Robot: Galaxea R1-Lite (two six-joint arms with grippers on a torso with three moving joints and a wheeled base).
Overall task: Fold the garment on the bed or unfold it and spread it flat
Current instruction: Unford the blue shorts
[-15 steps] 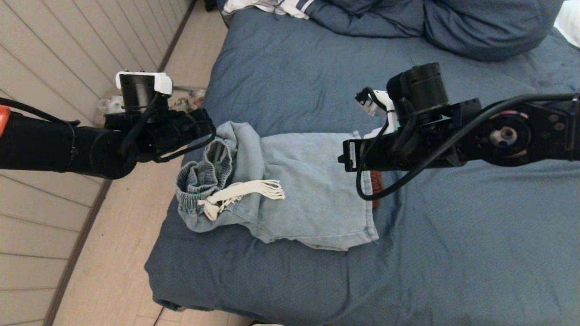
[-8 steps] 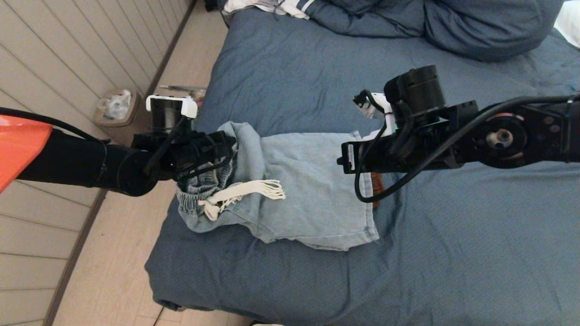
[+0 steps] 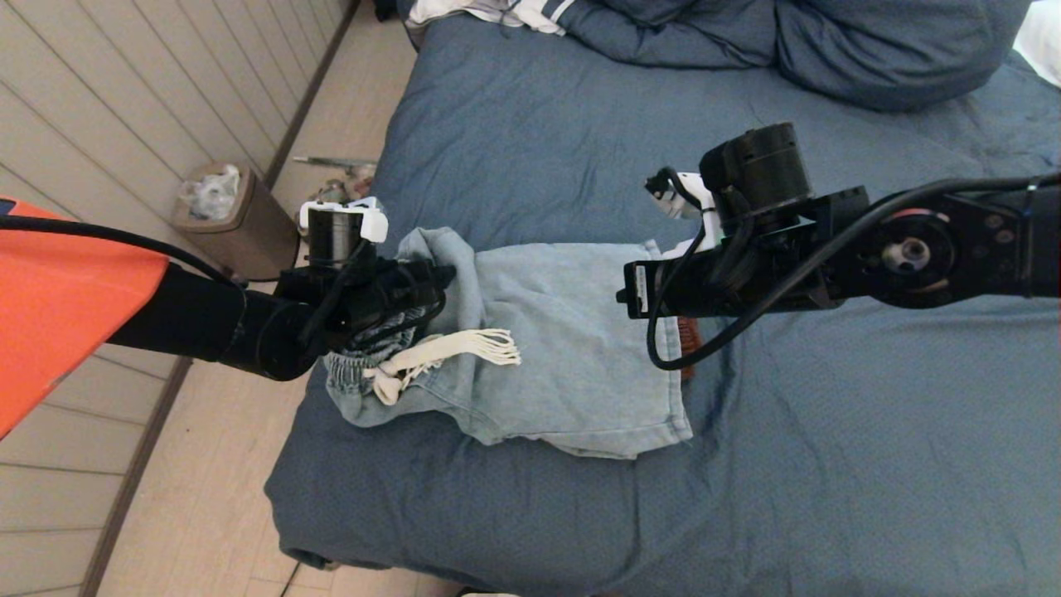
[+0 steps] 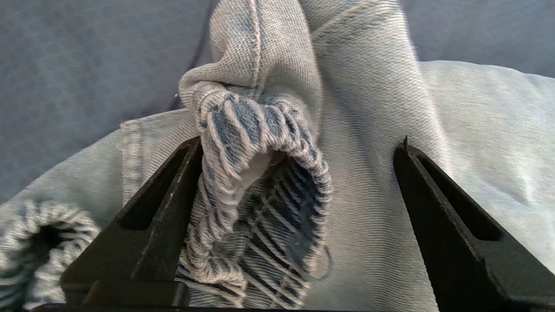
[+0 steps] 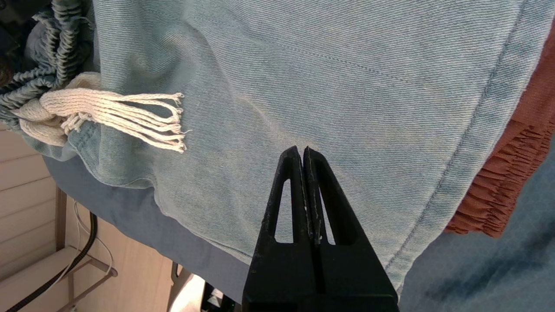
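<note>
Denim, pale blue — the garment point(image 3: 572, 348) is a pair of shorts lying near the left edge of the bed point(image 3: 829, 464), waistband toward the robot's left, leg hem toward the right. Its elastic waistband point(image 4: 260, 203) is bunched and stands up in a loop, and a cream drawstring point(image 3: 452, 352) with fringed ends lies across the fabric.

The left gripper point(image 4: 299, 147) is at that bunched waistband, jaws wide apart. In the left wrist view one finger point(image 4: 160, 203) touches the raised loop and the other finger stands off to the far side on flatter denim; the loop sits between them but is not pinched.

The right gripper point(image 5: 302, 151) hovers over the middle-right part of the shorts, w/ jaws pressed together and nothing between them. Whether its tip touches the cloth I cannot tell.

A rust-red cloth point(image 5: 511, 169) peeks out from under the hem of the shorts.

The bed cover is slate blue and wrinkled; a bunched duvet point(image 3: 829, 41) of the same blue is at the far end, beside a white striped cloth point(image 3: 497, 12). Left of the bed there is light wood-look floor point(image 3: 207, 497), a panelled wall point(image 3: 124, 108) and a small brown bin point(image 3: 236, 224) w/ a plastic liner — close to the bed corner.
</note>
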